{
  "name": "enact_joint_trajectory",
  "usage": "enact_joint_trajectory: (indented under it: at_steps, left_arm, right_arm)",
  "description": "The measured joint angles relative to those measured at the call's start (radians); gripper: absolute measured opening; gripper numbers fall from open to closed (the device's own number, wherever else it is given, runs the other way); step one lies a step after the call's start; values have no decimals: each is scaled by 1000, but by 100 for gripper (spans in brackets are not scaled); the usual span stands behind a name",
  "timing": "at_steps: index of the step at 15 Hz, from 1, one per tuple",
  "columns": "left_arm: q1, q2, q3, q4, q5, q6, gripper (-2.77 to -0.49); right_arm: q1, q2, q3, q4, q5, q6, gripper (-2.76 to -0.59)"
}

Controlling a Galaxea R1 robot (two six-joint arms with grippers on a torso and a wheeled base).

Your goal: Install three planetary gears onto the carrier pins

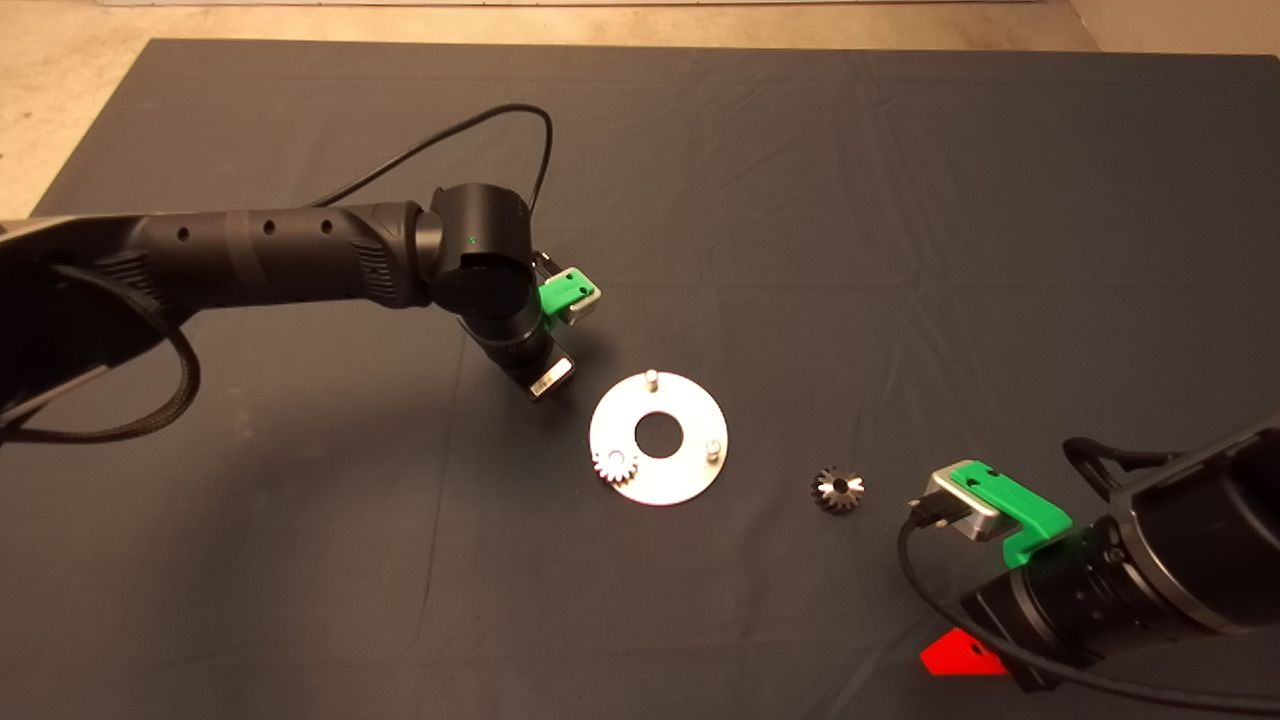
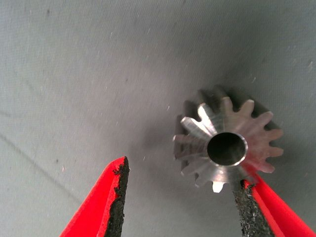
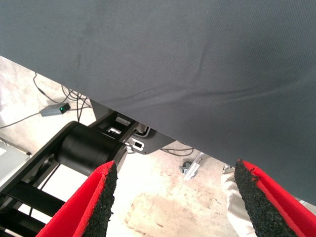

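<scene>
Hovering partly open around a small silvery-grey metal toothed gear (image 2: 227, 145), your left gripper (image 2: 182, 202) should pinch its stiff, slick toothed flanks squarely.

A: Clearance around the round plate (image 1: 690, 478)?

B: Mat (image 1: 900, 200) lies bare toward its far edge and far right corner. The left arm (image 1: 300, 255) crosses in from the left edge and its wrist hangs just beside the plate, blocking that side.

A: On the plate itself?

B: Two bare pins (image 1: 651, 378) stand up, well apart. One gear (image 1: 615, 466) sits at the rim nearest the near edge.

A: Right side?

B: A loose gear (image 1: 838, 490) lies between the plate and the right gripper (image 3: 173, 202), fingers spread, parked at the near right corner.

A: Left gripper (image 2: 180, 197)?

B: Fingers parted; another gear (image 2: 227, 148) lies touching one pad (image 2: 247, 202), bare mat at the other.
</scene>
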Motion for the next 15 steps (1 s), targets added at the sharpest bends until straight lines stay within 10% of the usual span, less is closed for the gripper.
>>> enact_joint_trajectory:
  at_steps: [6, 15]
  left_arm:
    - [0, 18, -8, 3, -71, -25, -192]
    - [0, 24, -10, 3, -92, -50, -198]
  right_arm:
    - [0, 0, 0, 0, 0, 0, -161]
    - [0, 0, 0, 0, 0, 0, -161]
